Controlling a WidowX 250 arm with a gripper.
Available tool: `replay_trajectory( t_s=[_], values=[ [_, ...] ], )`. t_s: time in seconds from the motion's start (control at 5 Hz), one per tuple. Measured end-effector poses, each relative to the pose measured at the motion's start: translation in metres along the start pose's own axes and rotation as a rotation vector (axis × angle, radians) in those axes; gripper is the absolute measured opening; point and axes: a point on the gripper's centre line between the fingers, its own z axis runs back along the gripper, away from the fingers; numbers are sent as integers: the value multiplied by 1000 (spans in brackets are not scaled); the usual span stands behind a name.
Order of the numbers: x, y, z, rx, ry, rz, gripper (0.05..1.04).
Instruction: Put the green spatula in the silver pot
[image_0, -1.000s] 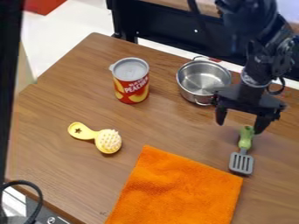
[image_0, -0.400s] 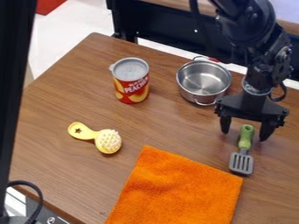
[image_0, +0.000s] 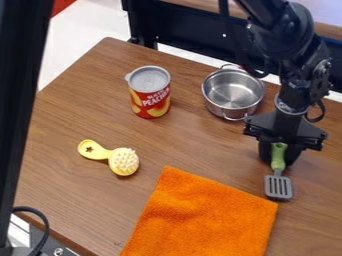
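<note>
At the right of the table, the black gripper (image_0: 279, 156) is low over the wood, shut on the green handle of the spatula (image_0: 278, 186). One finger is on each side of the handle. The grey slotted head points toward the camera, near the corner of the orange cloth. Up and to the left of the gripper stands the silver pot (image_0: 232, 93), upright, with its inside showing no contents.
A red and yellow can (image_0: 150, 92) stands left of the pot. A yellow brush (image_0: 113, 157) lies at the left. The orange cloth (image_0: 203, 216) covers the front middle of the wooden table (image_0: 73, 110).
The gripper's fingers have closed from both sides onto the spatula's handle. Over the last moment the spatula has shifted very slightly to the right.
</note>
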Motion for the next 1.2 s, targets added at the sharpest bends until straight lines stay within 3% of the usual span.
replay_trajectory(
  t_s=[0.4,0.8,1.0,1.2],
  values=[
    [0,5,1,-20,33,-24,400],
    [33,37,47,26,-117,112,400],
    [56,61,66,26,-235,203,400],
    [71,81,71,61,-354,304,400]
  ],
)
